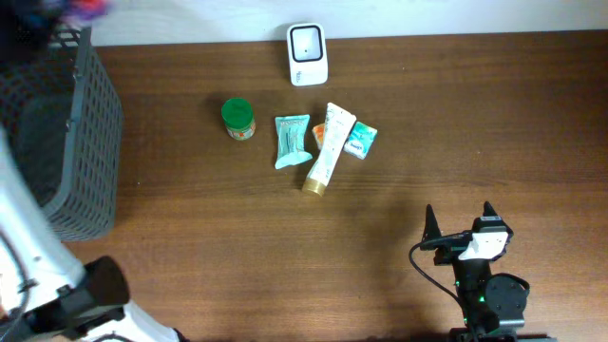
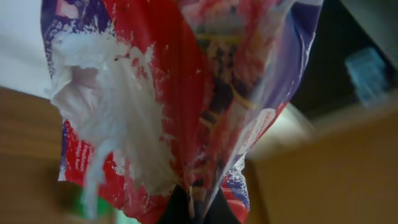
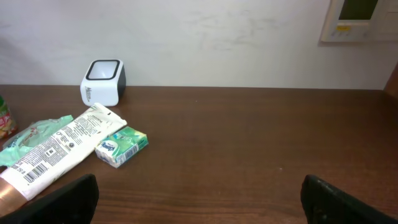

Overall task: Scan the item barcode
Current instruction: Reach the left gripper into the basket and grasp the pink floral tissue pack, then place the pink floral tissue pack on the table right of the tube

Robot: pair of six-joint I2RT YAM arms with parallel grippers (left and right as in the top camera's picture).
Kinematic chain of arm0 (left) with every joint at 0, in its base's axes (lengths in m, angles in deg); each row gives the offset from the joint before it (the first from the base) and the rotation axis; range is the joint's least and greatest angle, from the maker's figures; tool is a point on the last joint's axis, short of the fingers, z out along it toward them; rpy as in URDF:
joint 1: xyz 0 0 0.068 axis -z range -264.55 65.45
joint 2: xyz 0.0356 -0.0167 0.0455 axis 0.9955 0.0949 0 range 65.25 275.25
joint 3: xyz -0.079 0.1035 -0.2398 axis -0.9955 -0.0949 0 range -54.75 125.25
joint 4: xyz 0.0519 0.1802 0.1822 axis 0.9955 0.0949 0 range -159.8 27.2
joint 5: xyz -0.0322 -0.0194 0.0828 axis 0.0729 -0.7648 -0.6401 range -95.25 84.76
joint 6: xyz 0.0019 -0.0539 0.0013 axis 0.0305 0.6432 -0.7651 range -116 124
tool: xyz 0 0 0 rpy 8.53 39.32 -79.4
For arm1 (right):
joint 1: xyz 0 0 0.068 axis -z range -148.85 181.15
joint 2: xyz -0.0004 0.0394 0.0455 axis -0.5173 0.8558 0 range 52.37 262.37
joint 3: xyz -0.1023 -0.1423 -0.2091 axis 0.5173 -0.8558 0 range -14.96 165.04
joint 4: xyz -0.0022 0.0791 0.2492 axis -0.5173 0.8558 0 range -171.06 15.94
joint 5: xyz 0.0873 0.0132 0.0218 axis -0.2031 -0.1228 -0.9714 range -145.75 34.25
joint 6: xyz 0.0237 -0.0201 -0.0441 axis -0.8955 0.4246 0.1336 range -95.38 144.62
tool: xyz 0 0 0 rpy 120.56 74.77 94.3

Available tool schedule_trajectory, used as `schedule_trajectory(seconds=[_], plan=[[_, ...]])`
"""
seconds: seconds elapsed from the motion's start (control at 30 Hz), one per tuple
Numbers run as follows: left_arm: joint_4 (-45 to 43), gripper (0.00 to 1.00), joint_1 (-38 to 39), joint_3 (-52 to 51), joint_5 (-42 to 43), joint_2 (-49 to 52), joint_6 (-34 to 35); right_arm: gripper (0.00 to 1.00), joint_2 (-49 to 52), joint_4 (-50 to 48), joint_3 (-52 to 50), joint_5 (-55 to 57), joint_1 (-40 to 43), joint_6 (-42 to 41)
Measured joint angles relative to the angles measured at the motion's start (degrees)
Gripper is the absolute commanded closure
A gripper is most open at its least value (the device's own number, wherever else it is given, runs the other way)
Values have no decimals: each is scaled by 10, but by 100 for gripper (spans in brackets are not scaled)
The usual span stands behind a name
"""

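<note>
Before the scanner (image 1: 307,54): tube (image 1: 326,150), jar (image 1: 237,119).

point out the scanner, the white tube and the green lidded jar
scanner (image 1: 307,54), overhead view, middle of its top face
white tube (image 1: 330,144), overhead view, middle of its body
green lidded jar (image 1: 237,112), overhead view, on the lid

Grey basket (image 1: 95,142) far left; green-lidded jar (image 1: 237,118), teal pouch (image 1: 292,140), white tube (image 1: 329,147) in row
</note>
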Motion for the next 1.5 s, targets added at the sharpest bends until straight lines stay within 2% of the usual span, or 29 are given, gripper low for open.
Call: schedule_trajectory(seconds=[0.1, 0.17, 0.3, 0.47, 0.57, 0.73, 0.83, 0.9, 0.93, 0.97, 1.13, 1.3, 1.37, 1.43, 1.47, 1.5], plan=[[53, 100, 143, -3, 47, 8, -91, 1, 0, 0, 0, 0, 0, 0], [82, 100, 222, -30, 42, 11, -138, 1, 0, 0, 0, 0, 0, 0], [82, 100, 367, -121, 7, 57, -170, 1, 0, 0, 0, 0, 0, 0], [77, 97, 452, -178, -10, 187, -177, 1, 0, 0, 0, 0, 0, 0], [75, 89, 475, -180, -18, 231, -179, 1, 0, 0, 0, 0, 0, 0], [77, 91, 490, -180, -122, 262, -180, 2, 0, 0, 0, 0, 0, 0], [77, 89, 489, -179, -163, 262, -180, 1, 0, 0, 0, 0, 0, 0], [77, 83, 489, -176, -170, 262, -180, 1, 0, 0, 0, 0, 0, 0], [77, 73, 489, -170, -166, 262, -180, 1, 0, 0, 0, 0, 0, 0], [77, 69, 489, -163, -157, 262, -180, 1, 0, 0, 0, 0, 0, 0], [76, 67, 489, -154, -40, 262, -180, 1, 0, 0, 0, 0, 0, 0], [120, 63, 485, -94, -3, 262, -218, 1, 0, 0, 0, 0, 0, 0], [184, 61, 481, -11, -54, 263, -235, 2, 0, 0, 0, 0, 0, 0], [247, 58, 480, 75, -160, 263, -238, 1, 0, 0, 0, 0, 0, 0], [284, 44, 479, 118, -224, 263, -229, 1, 0, 0, 0, 0, 0, 0], [317, 5, 477, 154, -279, 263, -217, 1, 0, 0, 0, 0, 0, 0]])
